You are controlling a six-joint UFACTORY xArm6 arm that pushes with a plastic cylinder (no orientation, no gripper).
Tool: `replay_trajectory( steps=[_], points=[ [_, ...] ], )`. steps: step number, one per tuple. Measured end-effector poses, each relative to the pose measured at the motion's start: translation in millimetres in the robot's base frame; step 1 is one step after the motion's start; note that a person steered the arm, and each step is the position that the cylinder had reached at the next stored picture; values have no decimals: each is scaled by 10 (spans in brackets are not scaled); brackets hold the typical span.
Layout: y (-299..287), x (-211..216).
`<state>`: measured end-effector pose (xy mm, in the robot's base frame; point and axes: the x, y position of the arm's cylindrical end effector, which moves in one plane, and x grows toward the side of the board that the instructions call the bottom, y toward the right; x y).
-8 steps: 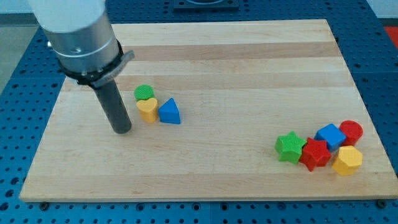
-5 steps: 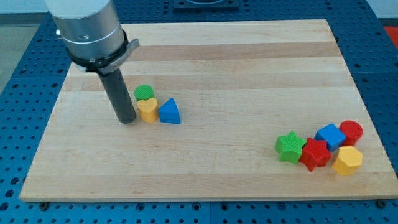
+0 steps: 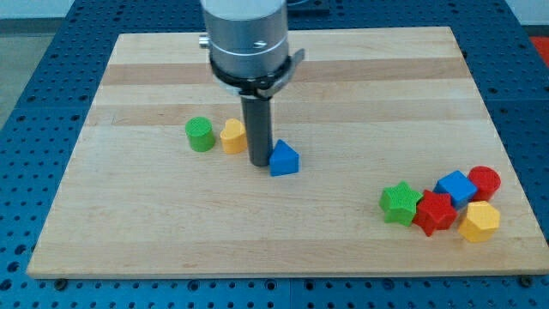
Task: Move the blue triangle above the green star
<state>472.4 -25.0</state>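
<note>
The blue triangle (image 3: 284,159) lies near the board's middle. My tip (image 3: 260,163) touches its left side. The green star (image 3: 400,203) lies at the view's lower right, far to the right of the triangle and lower. The rod rises from the tip to the grey arm body at the view's top.
A yellow heart (image 3: 232,136) lies just left of the rod, with a green cylinder (image 3: 200,134) further left. Right of the star sit a red star (image 3: 434,213), a blue cube (image 3: 456,186), a red cylinder (image 3: 485,182) and a yellow hexagon (image 3: 479,221).
My tip has moved right, past the yellow heart, and pushed the blue triangle to the right. The yellow heart has shifted right and apart from the green cylinder.
</note>
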Motion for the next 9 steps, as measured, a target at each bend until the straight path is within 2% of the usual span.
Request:
replay_trajectory(
  steps=[3,5,9],
  points=[
    [754,31],
    [810,174],
    [1308,179]
  ],
)
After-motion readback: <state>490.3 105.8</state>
